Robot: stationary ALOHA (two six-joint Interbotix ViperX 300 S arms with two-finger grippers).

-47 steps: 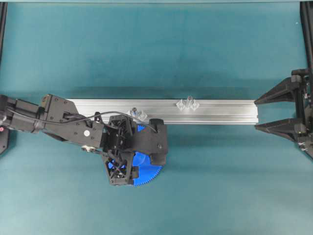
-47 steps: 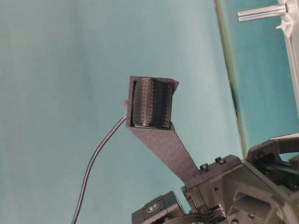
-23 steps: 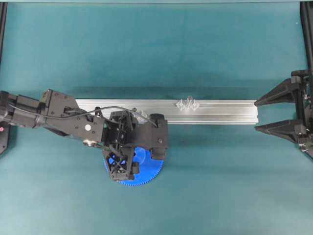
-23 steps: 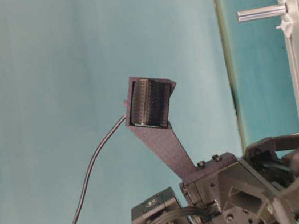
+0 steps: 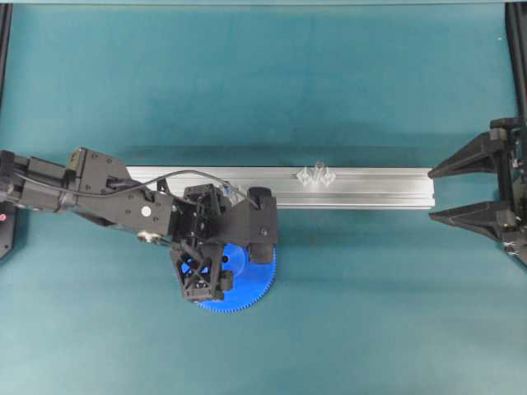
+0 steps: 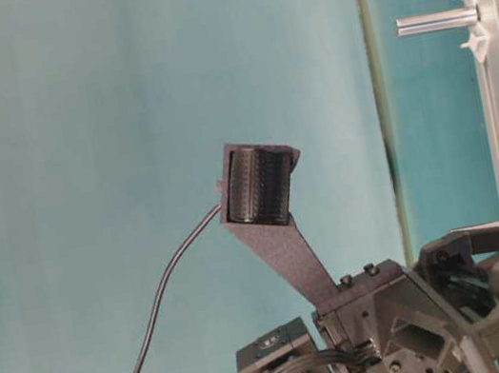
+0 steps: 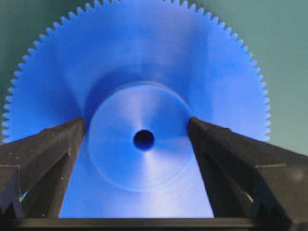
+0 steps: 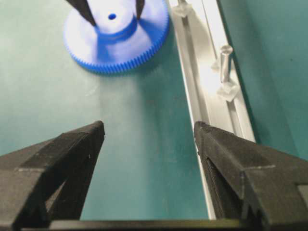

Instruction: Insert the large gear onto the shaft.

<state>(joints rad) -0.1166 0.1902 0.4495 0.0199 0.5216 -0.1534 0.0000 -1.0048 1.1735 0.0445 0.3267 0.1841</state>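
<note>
The large gear [image 5: 251, 284] is a bright-blue toothed disc lying flat on the teal table, just in front of the aluminium rail [image 5: 370, 188]. It fills the left wrist view [image 7: 139, 67] and shows far off in the right wrist view [image 8: 120, 48]. My left gripper [image 5: 224, 265] points down over it, open. Its fingers [image 7: 53, 149] stand on either side of the raised hub [image 7: 144, 159], very close to it. The shaft [image 5: 318, 169] is a short metal pin standing on the rail, also seen in the table-level view [image 6: 438, 21] and the right wrist view [image 8: 224, 60]. My right gripper [image 5: 431, 192] is open and empty at the rail's right end.
Clear plastic brackets [image 5: 316, 177] hold the shaft on the rail. A second clear bracket [image 8: 182, 8] sits on the rail beside the gear. The left arm [image 6: 429, 329] and its wrist camera [image 6: 259, 185] fill the lower table-level view. Black frame posts [image 5: 517, 58] stand at the table's sides.
The left gripper has turned and come down over the gear, so more of the disc shows on its right and front sides. The right arm has not moved.
</note>
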